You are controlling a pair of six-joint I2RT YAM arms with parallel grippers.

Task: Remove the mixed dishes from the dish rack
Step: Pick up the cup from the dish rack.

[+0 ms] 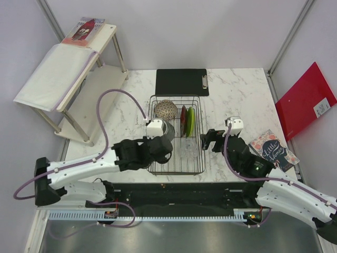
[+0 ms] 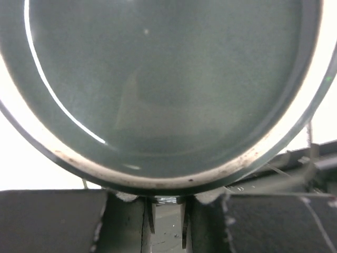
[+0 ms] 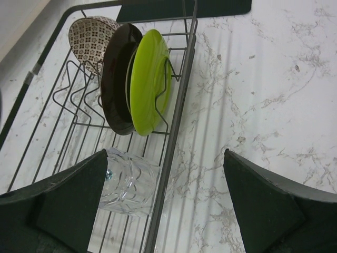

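The dish rack [image 1: 176,97] stands mid-table. My left gripper [image 1: 164,141] reaches into its left half and is shut on the dark grey-green mug [image 1: 168,129]. In the left wrist view the mug's underside [image 2: 168,79] fills the frame, and its rim rests right at the narrow-set fingertips of the gripper [image 2: 167,203]. Behind the mug sits the speckled bowl [image 1: 165,109]. The dark red plate [image 3: 116,79] and the lime-green plate [image 3: 150,79] stand upright in the dividers. The clear glass [image 3: 129,184] lies in the rack's near right corner. My right gripper [image 3: 166,153] hovers wide open over the rack's right edge [image 3: 179,105], holding nothing.
A black clipboard [image 1: 181,81] lies behind the rack. A book [image 1: 273,148] lies at the table's right edge, and a red folder [image 1: 305,100] leans beyond it. A white side shelf [image 1: 68,74] stands off the back left corner.
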